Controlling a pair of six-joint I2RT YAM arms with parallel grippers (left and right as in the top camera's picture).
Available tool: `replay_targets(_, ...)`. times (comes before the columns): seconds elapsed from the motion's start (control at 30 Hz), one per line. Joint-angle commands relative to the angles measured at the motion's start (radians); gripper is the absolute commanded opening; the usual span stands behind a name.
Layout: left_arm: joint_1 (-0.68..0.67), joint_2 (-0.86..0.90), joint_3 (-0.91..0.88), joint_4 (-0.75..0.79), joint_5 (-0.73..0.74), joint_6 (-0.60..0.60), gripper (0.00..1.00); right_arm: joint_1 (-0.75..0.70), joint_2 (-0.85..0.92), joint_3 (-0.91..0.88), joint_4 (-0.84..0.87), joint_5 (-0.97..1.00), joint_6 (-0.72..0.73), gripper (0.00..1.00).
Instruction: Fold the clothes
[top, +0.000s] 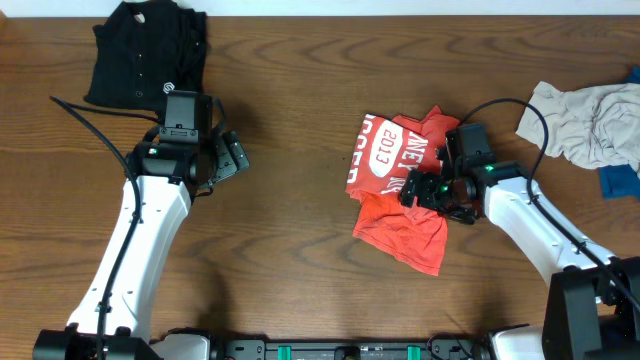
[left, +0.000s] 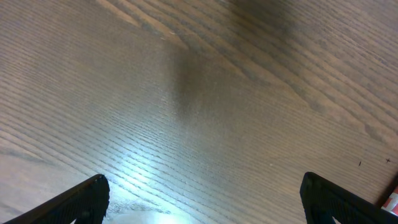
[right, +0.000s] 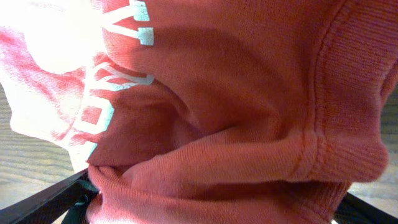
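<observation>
Nearest the arm bases, only bare wood of the surface (top: 300, 250) is seen. A little farther in, the left gripper (top: 236, 156) is held high over the wood on the left with its jaws spread wide and nothing between them; in its wrist view nothing but wood grain is shown. It is well apart from the garment being worked.

On the right, the right gripper (top: 420, 192) is set down on the red-orange T-shirt (top: 395, 150), which lies right of centre as a rumpled, partly doubled heap, its lower part spilling toward the near edge. In the right wrist view the fingers (right: 43, 200) are seen at the two lower corners, spread wide, with a thick roll of cloth lying between them. No pinch is shown, so the gripper is judged to be open rather than clamped on the shirt. White lettering (right: 144, 34) and a ribbed edge (right: 323, 81) are visible close to the lens.

Farther off, a grey piece (top: 585, 120) and a blue piece (top: 618, 182) are piled at the right edge, and a black shirt (top: 140, 55) lies folded at the far left corner.

The step in hand is judged to be the folding of the T-shirt, which is far from flat or squared. For the next move, the shirt would need to be spread or an edge found and gripped cleanly. The left arm would have to be brought across to help, since a single thin layer would otherwise be hard to separate from the bunch.
</observation>
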Motion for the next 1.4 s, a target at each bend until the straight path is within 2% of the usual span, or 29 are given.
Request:
replay_targets(0.0,0.003,0.006,-0.007,-0.003,0.000,0.009,0.98,-0.006,-0.007,-0.024,0.023,0.009,-0.012,0.98)
replay_targets(0.13,0.003,0.006,-0.007,-0.003,0.000,0.009,0.98,-0.006,-0.007,-0.055,0.081,0.008,-0.011,0.96)
replay_targets(0.2,0.003,0.006,-0.007,-0.003,0.000,0.009,0.98,-0.006,-0.007,-0.069,0.107,0.008,-0.011,0.90)
replay_targets(0.33,0.003,0.006,-0.007,-0.003,0.000,0.009,0.98,-0.006,-0.007,-0.075,0.134,0.009,-0.012,0.69)
replay_targets(0.4,0.003,0.006,-0.007,-0.003,0.000,0.009,0.98,-0.006,-0.007,-0.074,0.154,0.010,-0.012,0.50)
replay_targets(0.43,0.003,0.006,-0.007,-0.003,0.000,0.009,0.98,-0.006,-0.007,-0.074,0.164,0.011,-0.011,0.38)
replay_targets(0.47,0.003,0.006,-0.007,-0.007,0.000,0.009,0.98,-0.006,-0.008,-0.073,0.171,0.011,-0.011,0.32)
replay_targets(0.6,0.003,0.006,-0.007,-0.022,0.008,0.010,0.98,-0.006,-0.009,-0.052,0.167,0.004,-0.011,0.21)
replay_targets(0.7,0.003,0.006,-0.007,-0.022,0.064,0.015,0.98,-0.005,-0.016,-0.021,0.146,-0.003,-0.011,0.18)
replay_targets(0.97,-0.006,0.006,-0.007,-0.022,0.351,0.060,0.98,-0.002,-0.028,0.125,0.031,-0.058,-0.024,0.09)
replay_targets(1.2,-0.067,0.006,-0.007,-0.024,0.412,0.063,0.98,0.025,-0.028,0.201,0.005,-0.074,-0.048,0.09)
replay_targets(1.37,-0.130,0.006,-0.007,-0.025,0.507,0.061,0.98,0.030,-0.028,0.230,0.006,-0.074,-0.057,0.09)
